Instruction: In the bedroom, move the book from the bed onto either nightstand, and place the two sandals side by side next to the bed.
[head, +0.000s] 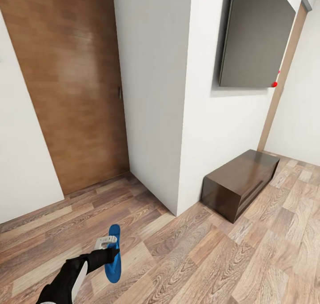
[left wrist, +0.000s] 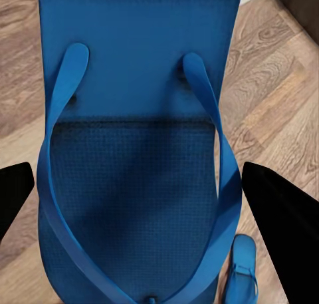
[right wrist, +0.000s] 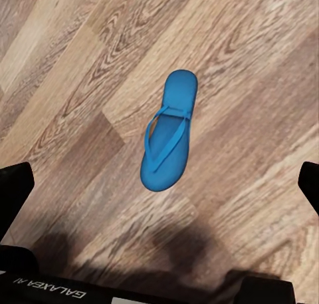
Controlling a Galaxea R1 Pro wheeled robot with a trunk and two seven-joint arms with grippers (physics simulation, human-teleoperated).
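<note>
My left gripper point(head: 110, 249) is shut on a bright blue sandal point(head: 114, 256) and holds it above the wood-plank floor at the lower left of the head view. In the left wrist view this sandal point(left wrist: 136, 98) spans the space between the two black fingers point(left wrist: 282, 217), straps facing the camera. The second blue sandal point(right wrist: 169, 132) lies flat on the floor, strap side up, below my right gripper point(right wrist: 159, 196), which is open with nothing between its fingers. The same sandal point(left wrist: 242, 271) shows small on the floor past the held one. The bed, book and nightstand are out of view.
A long plain dark-brown floor cabinet point(head: 240, 182) stands against the white wall at the right. A white wall corner point(head: 175, 171) juts forward in the middle, with a brown wooden door point(head: 66, 86) to its left. A dark panel point(head: 255, 37) hangs above the cabinet.
</note>
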